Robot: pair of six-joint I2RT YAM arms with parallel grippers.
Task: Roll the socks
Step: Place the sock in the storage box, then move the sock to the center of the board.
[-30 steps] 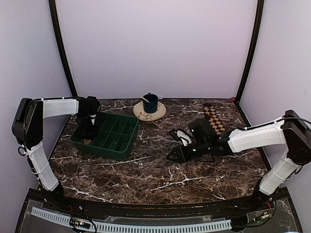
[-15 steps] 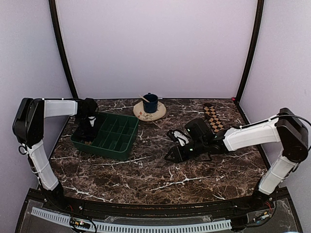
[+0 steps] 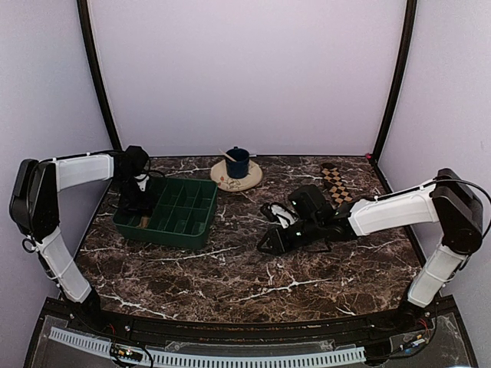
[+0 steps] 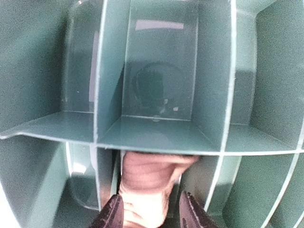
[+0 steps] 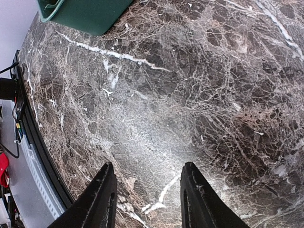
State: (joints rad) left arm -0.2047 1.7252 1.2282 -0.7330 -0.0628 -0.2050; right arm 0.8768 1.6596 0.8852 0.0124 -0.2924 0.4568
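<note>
The plain tan-brown sock [image 4: 152, 180] is a rolled bundle sitting in a front-left compartment of the green divided tray [image 4: 156, 137]. In the top view it shows as a small tan spot [image 3: 140, 223]. My left gripper [image 4: 151, 213] hangs over that compartment in the tray [image 3: 165, 238], its jaws apart on either side of the roll, with a gap on the right side. The brown-and-cream checkered sock [image 3: 336, 184] lies flat as a strip at the back right. My right gripper [image 3: 270, 245] is open and empty, low over the marble near the table's middle [image 5: 147, 199].
A blue cup [image 3: 236, 162] with a stick in it stands on a round plate [image 3: 227, 182] at the back middle. A corner of the green tray [image 5: 80, 14] shows in the right wrist view. The table's front edge and cable rail [image 5: 28, 156] lie at that view's left.
My right arm has barely moved over the table, still open. My left gripper has stayed over the tray's front-left compartment.
</note>
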